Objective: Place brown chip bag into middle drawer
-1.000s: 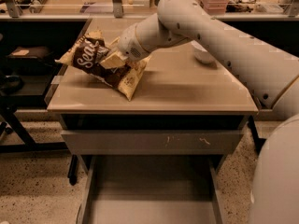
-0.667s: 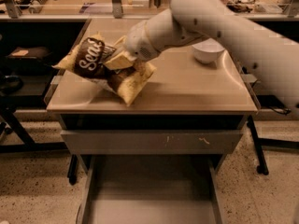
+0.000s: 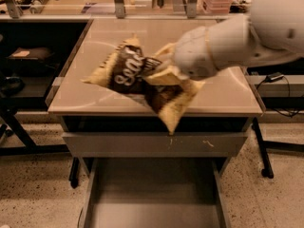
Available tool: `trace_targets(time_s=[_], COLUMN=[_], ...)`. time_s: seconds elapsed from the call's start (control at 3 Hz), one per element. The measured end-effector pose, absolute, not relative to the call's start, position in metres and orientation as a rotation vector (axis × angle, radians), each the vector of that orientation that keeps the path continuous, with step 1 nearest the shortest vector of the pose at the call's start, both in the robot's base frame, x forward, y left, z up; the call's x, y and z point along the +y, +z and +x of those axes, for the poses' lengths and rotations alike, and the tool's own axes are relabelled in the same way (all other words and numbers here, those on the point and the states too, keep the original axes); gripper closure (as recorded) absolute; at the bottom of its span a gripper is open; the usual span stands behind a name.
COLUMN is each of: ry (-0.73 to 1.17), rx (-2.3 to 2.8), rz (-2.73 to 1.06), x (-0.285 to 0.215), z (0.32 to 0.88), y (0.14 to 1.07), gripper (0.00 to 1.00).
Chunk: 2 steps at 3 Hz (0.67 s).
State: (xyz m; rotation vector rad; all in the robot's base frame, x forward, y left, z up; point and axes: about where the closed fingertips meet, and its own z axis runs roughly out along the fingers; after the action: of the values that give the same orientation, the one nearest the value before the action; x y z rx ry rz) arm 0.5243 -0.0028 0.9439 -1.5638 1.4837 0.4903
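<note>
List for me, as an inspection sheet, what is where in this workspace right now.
Surface: beige tabletop, bare where visible.
Job's things: brown chip bag held up, one corner hanging past the front edge; middle drawer open, floor bare.
Clutter: nothing seen.
Grippers: gripper over the tabletop, shut on the bag.
Cables: black cable at far right.
Surroundings: closed, scuffed drawer front; speckled floor.

High camera faces down: hand (image 3: 156, 71) mid-frame grips brown chip bag (image 3: 124, 74).

brown chip bag (image 3: 126, 75) in gripper (image 3: 157, 71) over cabinet top (image 3: 228, 96) front edge; middle drawer (image 3: 152, 191) below, fwd.
</note>
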Motion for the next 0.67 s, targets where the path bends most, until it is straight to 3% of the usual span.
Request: trace_targets(time_s=[0.33, 0.67], ry=[0.439, 0.439], rx=[1.536, 1.536], rz=[-1.507, -1.507], x=[-0.0454, -0.0453], z=[0.5178, 0.5178], y=[0.9413, 0.9414], gripper=[1.0, 1.0])
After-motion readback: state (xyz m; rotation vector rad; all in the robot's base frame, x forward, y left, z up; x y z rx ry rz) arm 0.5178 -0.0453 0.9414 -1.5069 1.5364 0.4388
